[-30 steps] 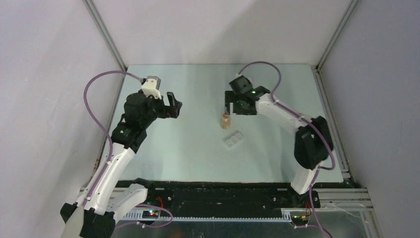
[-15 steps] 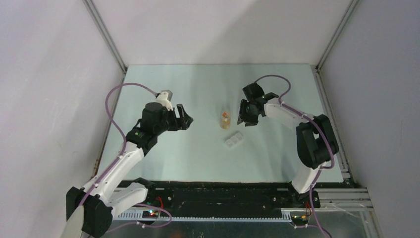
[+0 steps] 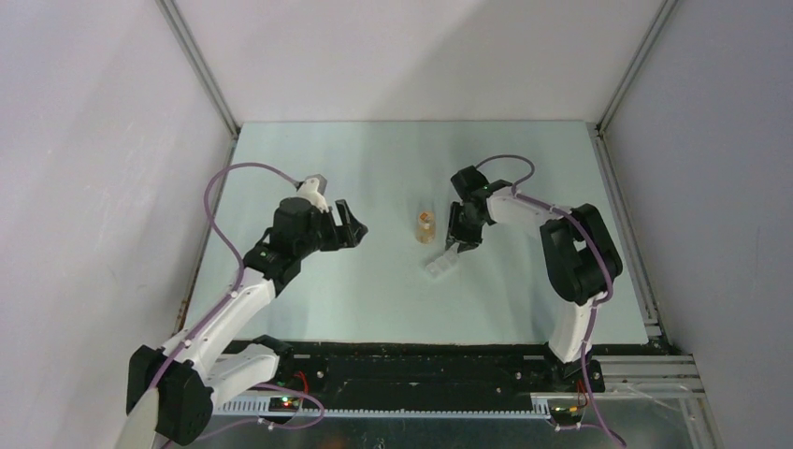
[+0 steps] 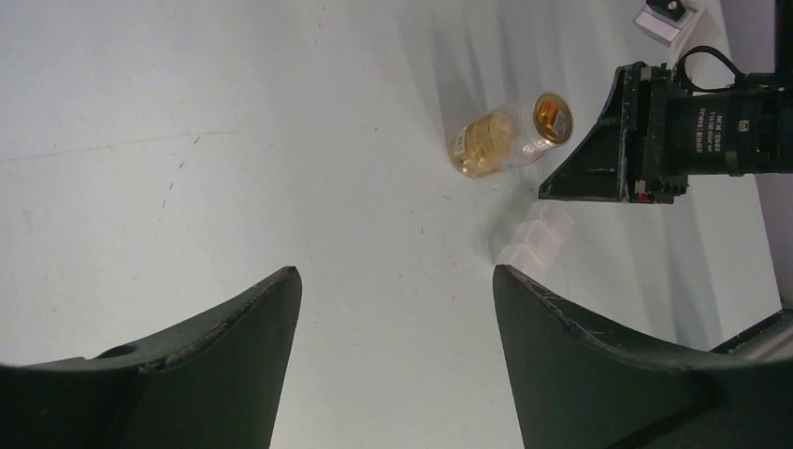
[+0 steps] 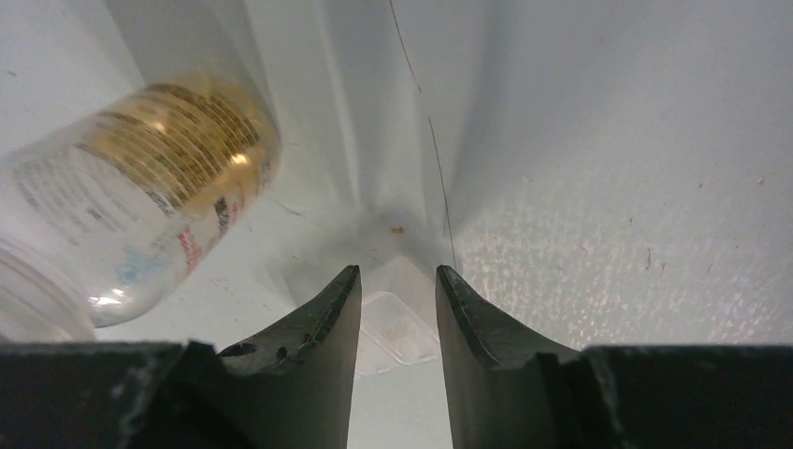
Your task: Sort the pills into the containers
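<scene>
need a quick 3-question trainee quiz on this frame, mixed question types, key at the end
1. True or false: the left gripper is holding the bottle.
2. The right gripper has its fingertips right at: A) the bottle, B) the pill box, C) the left gripper.
3. Fill in: in the top view, the bottle is ___ from the arm bases than the pill box.

Key: 1 false (it is open, empty and apart from the bottle); 2 B; 3 farther.
</scene>
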`<state>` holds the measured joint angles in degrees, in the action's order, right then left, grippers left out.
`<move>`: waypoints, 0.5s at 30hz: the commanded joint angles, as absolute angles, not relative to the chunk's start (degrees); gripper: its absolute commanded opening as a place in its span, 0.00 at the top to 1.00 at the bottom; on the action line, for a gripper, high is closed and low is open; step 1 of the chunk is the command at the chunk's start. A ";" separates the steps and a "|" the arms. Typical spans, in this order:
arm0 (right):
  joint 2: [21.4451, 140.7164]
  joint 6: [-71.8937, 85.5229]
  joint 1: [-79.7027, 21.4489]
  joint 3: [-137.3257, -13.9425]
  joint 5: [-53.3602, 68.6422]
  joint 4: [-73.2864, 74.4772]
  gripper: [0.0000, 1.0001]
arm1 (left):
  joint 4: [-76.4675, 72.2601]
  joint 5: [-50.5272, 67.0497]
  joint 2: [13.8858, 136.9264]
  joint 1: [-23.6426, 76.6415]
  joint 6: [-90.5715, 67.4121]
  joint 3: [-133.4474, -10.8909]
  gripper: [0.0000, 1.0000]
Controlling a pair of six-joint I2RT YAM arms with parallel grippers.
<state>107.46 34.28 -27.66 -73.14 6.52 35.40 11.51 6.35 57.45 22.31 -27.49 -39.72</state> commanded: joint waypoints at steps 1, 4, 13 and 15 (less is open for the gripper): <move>106.74 34.47 -29.46 -72.03 3.63 38.88 0.60 | 8.44 6.72 57.79 22.68 -28.64 -38.58 0.18; 105.19 36.40 -30.88 -70.31 1.23 40.99 0.62 | 8.36 6.68 57.86 22.69 -28.70 -38.14 0.18; 97.46 43.20 -35.89 -63.54 -0.79 42.98 0.61 | 7.75 6.89 58.30 22.70 -28.88 -37.47 0.18; 95.79 43.70 -37.06 -63.47 -3.68 43.43 0.50 | 7.78 6.94 58.42 22.73 -28.87 -37.53 0.18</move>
